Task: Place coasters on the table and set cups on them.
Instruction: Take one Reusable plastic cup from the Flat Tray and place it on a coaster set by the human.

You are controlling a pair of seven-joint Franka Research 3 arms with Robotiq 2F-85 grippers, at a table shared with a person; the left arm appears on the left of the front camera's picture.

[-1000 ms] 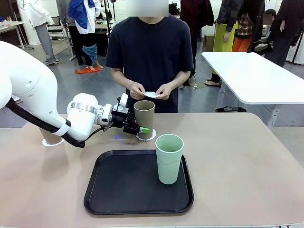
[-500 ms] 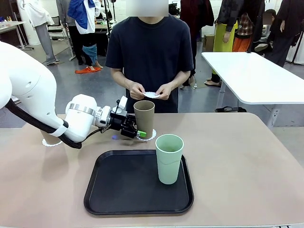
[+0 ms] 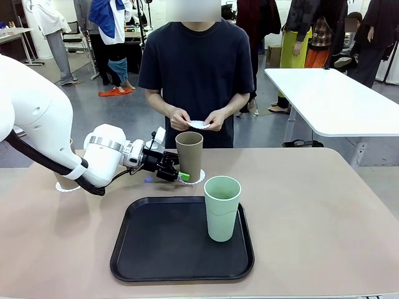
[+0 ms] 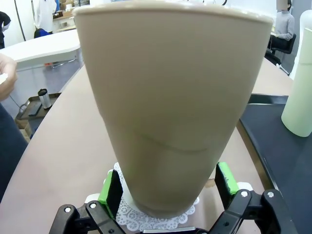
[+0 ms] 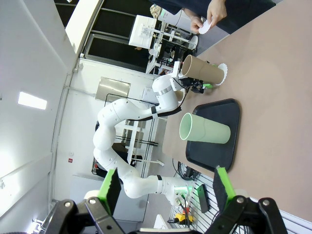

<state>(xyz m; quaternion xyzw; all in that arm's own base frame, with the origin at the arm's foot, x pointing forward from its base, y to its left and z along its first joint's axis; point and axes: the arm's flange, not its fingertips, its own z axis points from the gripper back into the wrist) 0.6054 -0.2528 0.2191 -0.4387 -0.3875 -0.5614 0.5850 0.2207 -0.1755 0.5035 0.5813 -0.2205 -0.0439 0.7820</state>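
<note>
Your left gripper (image 3: 179, 174) is wide, its pads flanking the upright tan cup (image 3: 189, 154) on its doily (image 3: 198, 179) on the tabletop (image 3: 324, 212). Mint cup (image 3: 222, 207) at its 5 o'clock, on the black tray (image 3: 162, 243). Right gripper (image 5: 165, 187) wide, empty.

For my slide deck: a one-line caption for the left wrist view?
Open left pincer flanks a tan cup on its lacy coaster; green cup on the tray.
</note>
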